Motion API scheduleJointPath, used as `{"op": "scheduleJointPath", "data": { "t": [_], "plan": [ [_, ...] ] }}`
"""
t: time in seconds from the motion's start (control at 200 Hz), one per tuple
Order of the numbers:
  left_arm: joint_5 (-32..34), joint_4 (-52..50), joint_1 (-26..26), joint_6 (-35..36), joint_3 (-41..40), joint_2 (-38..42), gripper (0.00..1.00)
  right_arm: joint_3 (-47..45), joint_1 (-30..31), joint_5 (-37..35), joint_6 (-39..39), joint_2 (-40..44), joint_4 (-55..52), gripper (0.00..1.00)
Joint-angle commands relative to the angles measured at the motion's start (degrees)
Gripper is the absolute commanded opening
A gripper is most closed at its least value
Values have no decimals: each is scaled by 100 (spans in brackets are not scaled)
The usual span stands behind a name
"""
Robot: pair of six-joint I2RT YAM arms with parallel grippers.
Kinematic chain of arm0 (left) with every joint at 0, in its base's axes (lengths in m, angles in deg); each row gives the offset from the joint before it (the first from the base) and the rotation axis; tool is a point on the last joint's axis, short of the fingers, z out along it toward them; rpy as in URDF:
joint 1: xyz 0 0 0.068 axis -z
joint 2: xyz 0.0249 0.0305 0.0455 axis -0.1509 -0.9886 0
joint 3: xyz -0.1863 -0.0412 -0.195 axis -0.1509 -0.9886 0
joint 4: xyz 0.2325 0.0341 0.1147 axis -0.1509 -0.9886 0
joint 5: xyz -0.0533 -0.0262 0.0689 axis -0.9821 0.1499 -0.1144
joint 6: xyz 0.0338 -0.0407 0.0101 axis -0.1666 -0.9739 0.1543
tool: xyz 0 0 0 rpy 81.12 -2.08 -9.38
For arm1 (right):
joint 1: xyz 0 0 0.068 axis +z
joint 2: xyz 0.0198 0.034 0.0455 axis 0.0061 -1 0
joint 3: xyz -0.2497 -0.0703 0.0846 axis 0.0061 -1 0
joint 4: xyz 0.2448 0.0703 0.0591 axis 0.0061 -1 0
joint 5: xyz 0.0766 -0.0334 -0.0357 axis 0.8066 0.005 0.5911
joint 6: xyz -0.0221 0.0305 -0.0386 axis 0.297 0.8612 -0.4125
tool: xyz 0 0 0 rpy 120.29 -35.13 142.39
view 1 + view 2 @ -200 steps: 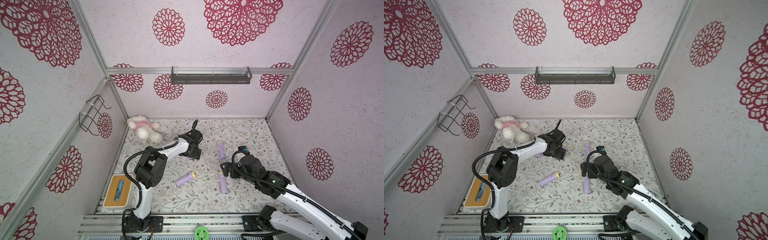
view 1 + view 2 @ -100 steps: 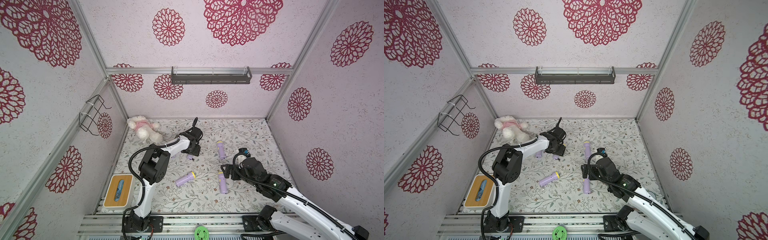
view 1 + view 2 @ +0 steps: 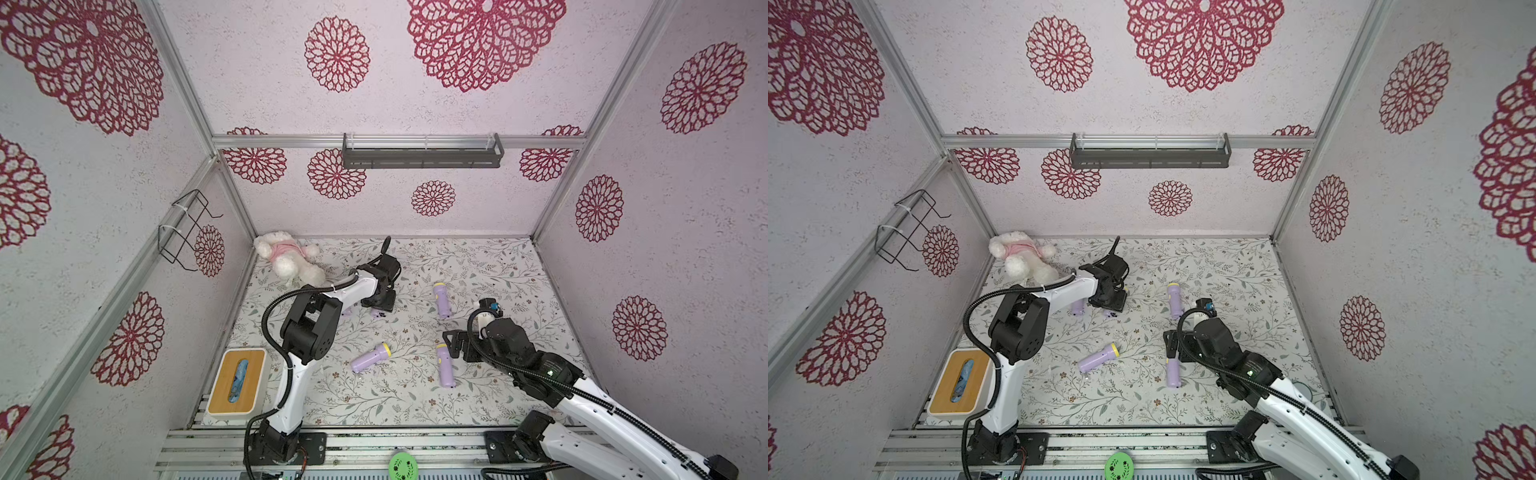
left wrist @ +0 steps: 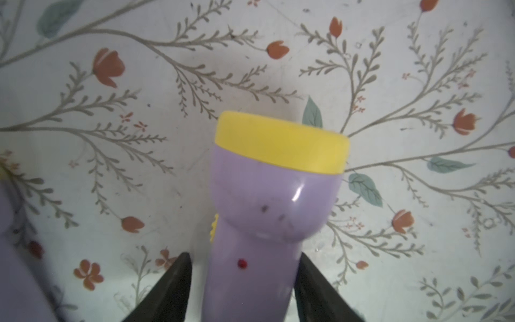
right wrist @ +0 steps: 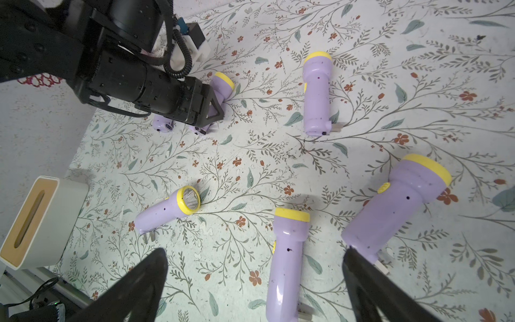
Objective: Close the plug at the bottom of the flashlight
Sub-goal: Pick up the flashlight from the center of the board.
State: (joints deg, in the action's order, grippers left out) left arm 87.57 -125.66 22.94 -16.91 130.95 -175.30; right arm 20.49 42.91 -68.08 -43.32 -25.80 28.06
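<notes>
Several purple flashlights with yellow heads lie on the flowered mat. My left gripper (image 3: 379, 306) (image 4: 245, 258) straddles the body of one flashlight (image 4: 274, 195) (image 5: 221, 83). One finger touches it and a thin gap shows at the other. Its bottom end (image 5: 201, 129) sticks out in front of the gripper, and the plug there is too small to make out. My right gripper (image 3: 451, 343) (image 5: 255, 251) hangs wide open over the head end of another flashlight (image 3: 444, 368) (image 5: 287, 264), holding nothing. That flashlight's plug prongs (image 5: 305, 309) stick out at its bottom.
More flashlights lie at mid-mat (image 3: 371, 357) and further back (image 3: 441, 300), and one (image 3: 347, 309) lies under the left arm. A tissue box (image 3: 237, 382) stands front left and a plush toy (image 3: 286, 257) back left. A dark shelf (image 3: 422, 151) hangs on the back wall.
The left gripper's jaws have narrowed around the flashlight body. The right gripper has shifted slightly toward the front and stays wide open.
</notes>
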Motion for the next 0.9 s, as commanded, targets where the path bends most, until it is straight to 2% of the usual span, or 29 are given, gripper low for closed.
{"op": "scheduleJointPath", "data": {
  "t": [0.0, 0.335, 0.896],
  "plan": [
    [-70, 81, 11, -61, 66, -49, 59, -70, -20, -105, 151, 132, 27, 99],
    [130, 35, 229, -316, 15, 140, 55, -42, -20, -67, 138, -12, 61, 99],
    [272, -137, 231, -492, 230, 10, 42, -225, -11, 93, 453, -24, 245, 99]
  ]
}}
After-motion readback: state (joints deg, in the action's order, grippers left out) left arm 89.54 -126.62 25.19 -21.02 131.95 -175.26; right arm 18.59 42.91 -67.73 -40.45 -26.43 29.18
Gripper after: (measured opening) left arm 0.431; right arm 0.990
